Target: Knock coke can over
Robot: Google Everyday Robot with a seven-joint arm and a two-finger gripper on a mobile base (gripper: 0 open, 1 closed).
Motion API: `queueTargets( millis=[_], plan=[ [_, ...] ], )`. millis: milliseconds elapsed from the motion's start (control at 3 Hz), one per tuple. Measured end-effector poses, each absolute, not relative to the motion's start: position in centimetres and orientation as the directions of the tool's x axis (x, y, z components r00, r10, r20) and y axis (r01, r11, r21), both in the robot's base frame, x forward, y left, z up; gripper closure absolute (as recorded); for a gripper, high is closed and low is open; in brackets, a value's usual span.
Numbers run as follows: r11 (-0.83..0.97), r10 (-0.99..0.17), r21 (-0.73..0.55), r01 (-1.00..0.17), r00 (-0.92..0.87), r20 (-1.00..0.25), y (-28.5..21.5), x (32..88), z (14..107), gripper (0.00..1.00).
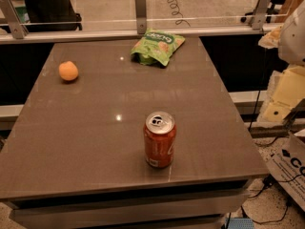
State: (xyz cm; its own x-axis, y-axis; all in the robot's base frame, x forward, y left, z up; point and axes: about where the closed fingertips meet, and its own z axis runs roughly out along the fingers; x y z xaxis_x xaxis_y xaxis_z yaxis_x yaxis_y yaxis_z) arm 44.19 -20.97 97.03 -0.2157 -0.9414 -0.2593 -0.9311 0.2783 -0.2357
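Note:
The coke can [159,140], red-orange with a silver top and pull tab, stands upright near the front edge of the brown table [95,128], a little right of the middle. My arm's cream-white parts show at the right edge of the view, off the table's right side. The gripper [285,93] hangs there, well to the right of the can and farther back, apart from it.
A round orange fruit [68,71] lies at the table's back left. A green chip bag [157,46] lies at the back middle. A glass rail with metal posts [140,6] runs behind the table. Boxes and cables [290,166] lie on the floor to the right.

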Motion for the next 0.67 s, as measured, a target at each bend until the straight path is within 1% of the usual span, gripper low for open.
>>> queueTargets(
  millis=[333,667],
  plan=[
    [0.285,-0.913,-0.201,-0.937,-0.201,-0.356,-18.6,43.6,95.1,0.00],
    [0.275,-0.856,-0.146,-0.950,-0.174,-0.486,-15.5,43.2,92.5,0.00]
  ],
)
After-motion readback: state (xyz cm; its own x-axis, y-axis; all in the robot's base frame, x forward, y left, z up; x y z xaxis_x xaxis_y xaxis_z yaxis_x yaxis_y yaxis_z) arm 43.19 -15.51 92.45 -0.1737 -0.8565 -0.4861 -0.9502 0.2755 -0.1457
